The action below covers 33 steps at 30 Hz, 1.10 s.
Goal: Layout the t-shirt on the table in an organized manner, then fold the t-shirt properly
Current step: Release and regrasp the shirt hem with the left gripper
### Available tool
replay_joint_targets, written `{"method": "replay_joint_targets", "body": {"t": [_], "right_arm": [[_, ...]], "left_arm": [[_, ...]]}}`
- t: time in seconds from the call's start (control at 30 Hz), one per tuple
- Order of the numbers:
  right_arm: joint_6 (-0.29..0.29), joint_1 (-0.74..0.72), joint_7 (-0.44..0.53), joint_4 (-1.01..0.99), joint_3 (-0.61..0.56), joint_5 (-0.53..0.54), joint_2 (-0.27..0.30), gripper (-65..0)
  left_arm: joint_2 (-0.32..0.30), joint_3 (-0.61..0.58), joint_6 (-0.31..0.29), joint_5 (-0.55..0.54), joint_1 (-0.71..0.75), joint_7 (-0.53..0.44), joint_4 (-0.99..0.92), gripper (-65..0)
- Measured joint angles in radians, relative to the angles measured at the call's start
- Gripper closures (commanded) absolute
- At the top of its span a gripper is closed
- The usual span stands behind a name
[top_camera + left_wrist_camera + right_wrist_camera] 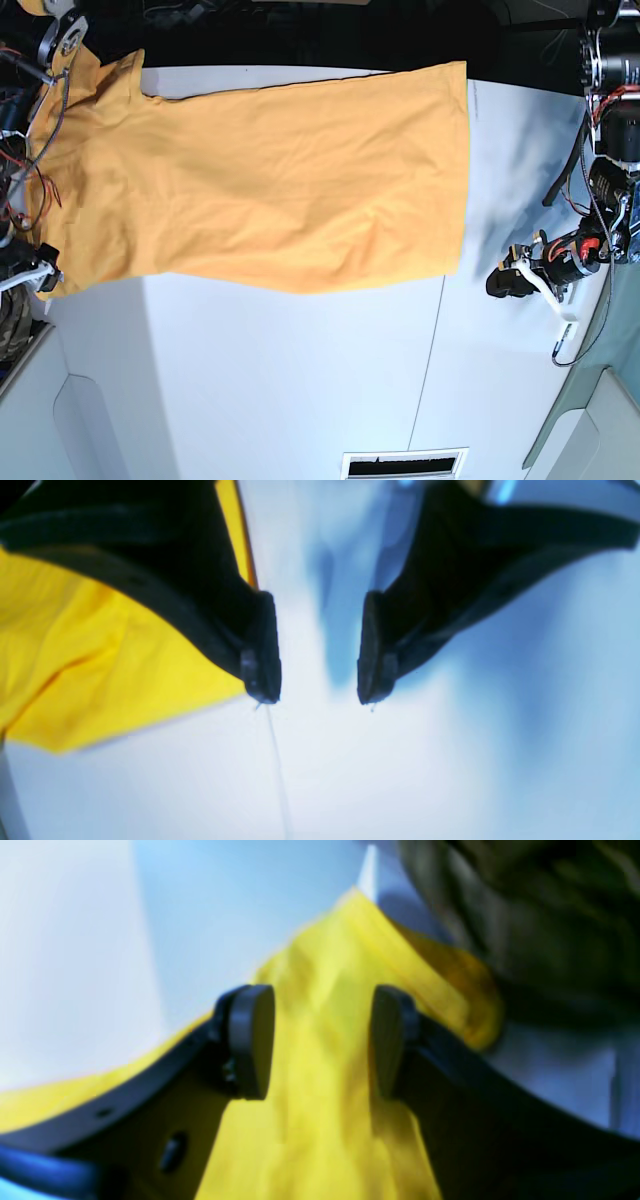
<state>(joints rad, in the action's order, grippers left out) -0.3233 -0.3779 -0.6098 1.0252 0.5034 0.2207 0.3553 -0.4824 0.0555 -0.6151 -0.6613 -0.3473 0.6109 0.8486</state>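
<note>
**Yellow t-shirt spread across the white counter, both grippers empty**

Black fingers [260, 650] fill the close-up from the left wrist camera, standing well apart with only bare white counter [400, 780] between them. Nothing is held by the left gripper [317, 697]. A corner of the orange-yellow t-shirt [100, 680] lies to one side of it, just beside one finger, and a thin seam line runs down the counter below.

From the right wrist camera, the right gripper [322, 1042] also has its round pads [252, 1040] spread wide. Yellow cloth lies beneath and between them, but the pads do not pinch it. A blurred dark mottled cloth [540, 925] sits at the upper edge of that view; what it is cannot be told.

The base view shows the whole shirt lying flat and lengthwise along the far part of the counter, plain side up, with soft wrinkles. Its straight hem faces the side where the left arm [540, 275] rests, well apart from the cloth. The sleeve end reaches the opposite edge, among wires and the other arm's hardware.

As a judgement, the laying-out step looks largely done: the body is spread and roughly straight. No fold is visible yet, so the folding appears to remain in full, perhaps after smoothing the sleeve end.
</note>
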Motion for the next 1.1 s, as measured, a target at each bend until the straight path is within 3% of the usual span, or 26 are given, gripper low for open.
{"method": "replay_joint_targets", "body": {"t": [0.13, 0.23, 0.3, 0.37, 0.4, 0.43, 0.47, 0.57, 0.63, 0.83, 1.0, 1.1], "right_arm": [[0.036, -0.080, 0.023, -0.147, -0.055, -0.040, 0.032, -38.1], [0.042, -0.101, 0.027, -0.228, -0.074, -0.038, 0.033, -37.7], [0.042, -0.100, 0.027, -0.263, -0.090, -0.034, 0.027, -32.4], [0.040, -0.096, 0.026, -0.282, -0.097, -0.034, 0.019, -19.2], [0.036, -0.093, 0.025, -0.287, -0.099, -0.037, 0.018, -11.0], [0.014, -0.093, 0.027, -0.287, -0.099, -0.039, 0.019, -3.3], [-0.005, -0.093, 0.042, -0.287, -0.099, -0.037, 0.021, 0.0], [-0.029, -0.098, 0.119, -0.283, -0.099, -0.011, 0.024, 0.0], [-0.072, -0.099, 0.122, -0.255, -0.099, 0.021, 0.025, 0.0], [-0.087, -0.099, -0.003, -0.071, -0.100, 0.106, 0.027, 0.0], [-0.086, -0.085, -0.191, 0.125, -0.100, 0.201, 0.037, 0.0], [-0.092, -0.017, -0.224, 0.240, -0.101, 0.269, 0.066, 0.0]], "left_arm": [[0.000, -0.051, -0.006, 0.008, -0.016, -0.003, -0.099, -28.6], [0.006, -0.119, -0.021, -0.004, -0.010, -0.034, -0.112, -28.3], [0.017, -0.163, -0.021, 0.019, -0.016, -0.049, -0.111, -20.0], [0.030, -0.198, -0.021, 0.047, -0.018, -0.071, -0.111, -4.6], [0.035, -0.213, -0.022, 0.053, -0.018, -0.082, -0.111, 0.0], [0.037, -0.224, -0.024, 0.051, -0.018, -0.091, -0.111, 0.0], [0.037, -0.231, -0.025, 0.053, -0.019, -0.096, -0.111, 0.0], [0.036, -0.233, -0.024, 0.064, -0.035, -0.092, -0.111, 0.0], [0.029, -0.236, -0.043, 0.053, -0.057, -0.051, -0.111, 0.0], [-0.042, -0.238, -0.067, -0.262, -0.094, 0.142, 0.032, 0.0], [-0.096, -0.240, -0.070, -0.438, -0.085, 0.354, 0.217, 0.0], [-0.143, -0.239, -0.074, -0.553, -0.049, 0.441, 0.326, 0.0]]}}
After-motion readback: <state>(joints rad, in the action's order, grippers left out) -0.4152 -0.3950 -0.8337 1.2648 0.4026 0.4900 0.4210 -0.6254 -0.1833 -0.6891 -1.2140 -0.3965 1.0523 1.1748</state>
